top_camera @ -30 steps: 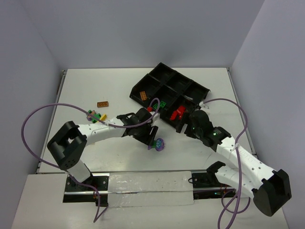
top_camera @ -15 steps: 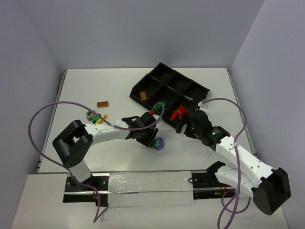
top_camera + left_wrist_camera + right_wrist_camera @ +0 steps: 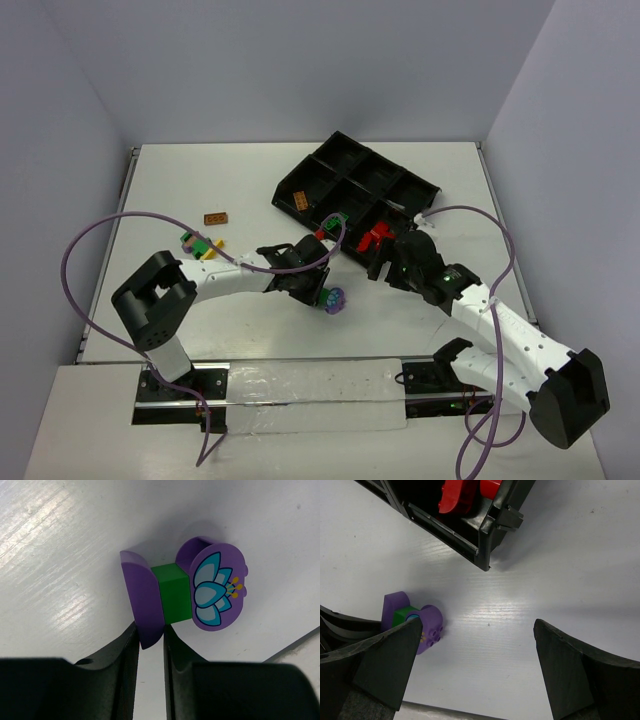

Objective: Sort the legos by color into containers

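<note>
My left gripper (image 3: pixel 318 292) (image 3: pixel 150 645) is shut on the lower edge of the purple flower-shaped lego (image 3: pixel 217 592) (image 3: pixel 334 299), which has a green brick (image 3: pixel 175 597) fixed between its two purple parts. It is at the table surface, just in front of the black divided tray (image 3: pixel 352 160). My right gripper (image 3: pixel 388 264) (image 3: pixel 485 670) is open and empty, low over bare table by the tray's near corner (image 3: pixel 482 555). The flower lego also shows in the right wrist view (image 3: pixel 430 625). The tray holds red legos (image 3: pixel 374 238) (image 3: pixel 457 495), a green lego (image 3: pixel 341 218) and an orange lego (image 3: pixel 300 200).
A loose orange brick (image 3: pixel 215 218) lies on the table to the left. A small cluster of green, purple and yellow legos (image 3: pixel 200 243) lies near it, by the left arm's forearm. The purple cables loop over both arms.
My left gripper has come down and forward onto the purple flower lego and now pinches it. The right arm has hardly moved.
</note>
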{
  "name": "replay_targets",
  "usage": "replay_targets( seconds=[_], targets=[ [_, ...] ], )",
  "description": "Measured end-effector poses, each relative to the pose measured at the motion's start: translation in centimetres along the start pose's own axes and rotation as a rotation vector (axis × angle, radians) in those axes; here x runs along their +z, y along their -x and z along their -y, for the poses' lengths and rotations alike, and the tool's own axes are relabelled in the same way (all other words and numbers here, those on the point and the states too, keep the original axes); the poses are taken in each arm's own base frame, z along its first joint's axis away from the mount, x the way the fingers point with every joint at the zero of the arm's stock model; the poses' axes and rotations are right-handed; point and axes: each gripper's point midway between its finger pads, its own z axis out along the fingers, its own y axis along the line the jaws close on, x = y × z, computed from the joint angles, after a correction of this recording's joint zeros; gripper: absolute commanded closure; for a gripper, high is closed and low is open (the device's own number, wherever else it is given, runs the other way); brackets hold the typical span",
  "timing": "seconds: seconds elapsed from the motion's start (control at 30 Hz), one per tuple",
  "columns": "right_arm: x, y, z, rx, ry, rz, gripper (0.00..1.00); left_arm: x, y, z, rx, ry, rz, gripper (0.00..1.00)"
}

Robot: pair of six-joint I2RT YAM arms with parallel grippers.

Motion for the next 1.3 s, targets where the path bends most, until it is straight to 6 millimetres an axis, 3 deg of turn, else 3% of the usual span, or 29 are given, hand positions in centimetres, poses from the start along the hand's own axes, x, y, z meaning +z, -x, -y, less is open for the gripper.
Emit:
replay_targets(
  seconds=[0.3, 0.67, 0.93, 1.3],
  targets=[
    [0.4, -0.9, -1.7, -0.028, 0.085, -0.064, 0.01, -0.4, 0.1, 0.0, 0.001, 0.0, 0.005, 1.0],
    [-1.0, -0.6, -6.7, -0.027, 0.361, -0.067, 0.01, -6.5, 4.0, 2.0, -0.01, -0.119, 0.181, 1.0],
    [-2.6, -0.9, -8.7, 0.023, 0.536, -0.039, 0.04, -8.0, 5.4, 1.6, -0.074, -0.187, 0.216, 1.0],
    [-3.3, -1.3, -10.9, 0.087, 0.684, -0.068, 0.14, -10.6, 7.3, 1.8, -0.107, -0.272, 0.293, 1.0]
  ],
)
